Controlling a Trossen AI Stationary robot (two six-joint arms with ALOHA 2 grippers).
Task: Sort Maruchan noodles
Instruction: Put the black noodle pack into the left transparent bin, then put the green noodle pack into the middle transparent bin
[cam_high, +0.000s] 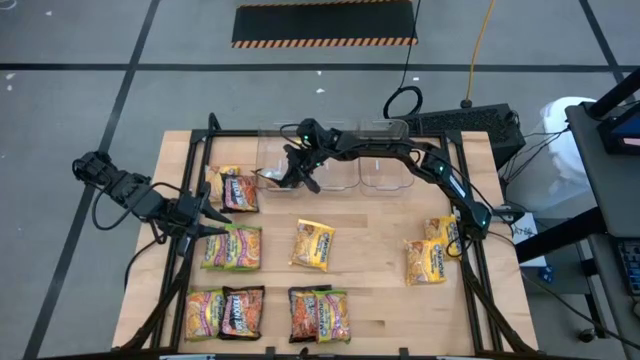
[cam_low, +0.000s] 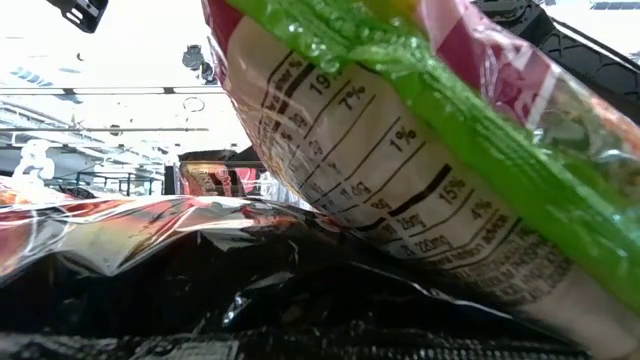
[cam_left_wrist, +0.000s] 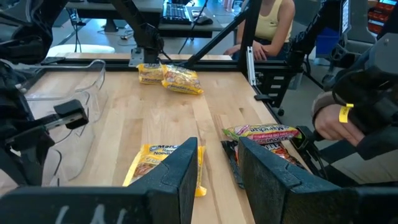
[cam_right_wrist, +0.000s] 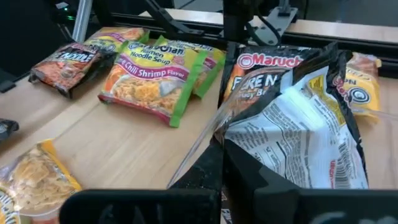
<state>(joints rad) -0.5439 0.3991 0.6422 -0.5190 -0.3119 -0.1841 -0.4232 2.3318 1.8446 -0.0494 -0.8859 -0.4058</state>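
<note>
Maruchan noodle packets lie flat in groups on the wooden table (cam_high: 380, 290): a yellow and a black one (cam_high: 233, 190) at the far left, lime-green ones (cam_high: 232, 248), a lone yellow one (cam_high: 313, 245), yellow ones (cam_high: 430, 252) at the right, and black and lime-green ones (cam_high: 318, 314) near the front. My right gripper (cam_high: 296, 178) reaches across to the leftmost clear bin (cam_high: 280, 150), shut on a crumpled black packet (cam_right_wrist: 298, 137). At the table's left edge, my left gripper (cam_left_wrist: 217, 180) waits open. My right gripper pinches the black packet between its two fingers at a crumpled edge (cam_right_wrist: 249, 155); the fingers themselves show in front of the packet. The packet stands up from the fingers with its white printed back toward the wrist camera, beside the clear bin's rim (cam_right_wrist: 199, 140).
Three clear bins (cam_high: 360, 165) stand in a row at the table's far edge. The low view is blocked by a lime-green packet (cam_low: 450, 150) leaning on a black one (cam_low: 250, 290). A person (cam_left_wrist: 273, 25) sits beyond the table. Bare wood lies mid-table, right of centre.
</note>
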